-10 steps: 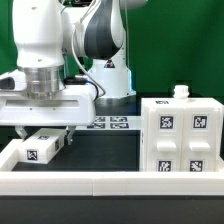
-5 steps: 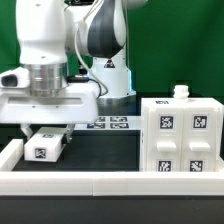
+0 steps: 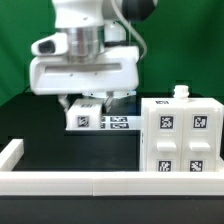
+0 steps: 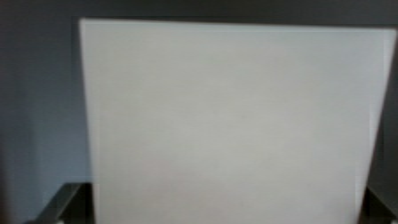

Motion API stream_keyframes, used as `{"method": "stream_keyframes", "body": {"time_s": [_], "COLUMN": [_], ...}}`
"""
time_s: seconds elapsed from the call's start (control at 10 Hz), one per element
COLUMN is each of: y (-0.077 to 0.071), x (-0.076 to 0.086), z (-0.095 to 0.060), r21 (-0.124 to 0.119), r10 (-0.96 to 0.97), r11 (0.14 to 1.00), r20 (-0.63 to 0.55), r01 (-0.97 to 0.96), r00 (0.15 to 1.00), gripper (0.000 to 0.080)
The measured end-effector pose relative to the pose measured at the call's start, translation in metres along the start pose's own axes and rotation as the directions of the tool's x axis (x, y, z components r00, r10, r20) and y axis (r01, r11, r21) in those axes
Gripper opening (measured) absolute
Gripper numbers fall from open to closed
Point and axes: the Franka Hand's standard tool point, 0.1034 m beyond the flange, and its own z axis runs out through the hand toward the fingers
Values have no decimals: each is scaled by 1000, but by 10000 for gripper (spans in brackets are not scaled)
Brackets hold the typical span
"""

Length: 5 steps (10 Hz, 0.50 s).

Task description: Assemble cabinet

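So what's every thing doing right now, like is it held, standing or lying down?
gripper: shut on the small white part, up above the table.
small white part: held in the air, tag facing the exterior view, apart from the cabinet box.
cabinet box: standing upright on the table, four tagged panels in front, nothing holding it.
marker board: lying flat, partly hidden behind the small white part.

Black table (image 3: 60, 150) carries the cabinet (image 3: 180, 140) (marker board (image 3: 120, 124) behind).

In my wrist view a blurred white part (image 4: 231, 110) blocks nearly everything. In my exterior view the cabinet (image 3: 180, 140) is cut off at three o'clock.
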Motion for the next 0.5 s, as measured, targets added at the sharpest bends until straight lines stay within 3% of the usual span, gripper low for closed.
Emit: {"method": "stream_keyframes", "body": {"time_s": [0.3,0.5], "y": [-40,-52], "x": [16,32], "z": [-42,-61], "r21": [15,24], "r10": [44,61], "r11": [999,998], "r20": [4,16], "r01": [-44,-62], "r00": [999,998], "gripper": [561,561]}}
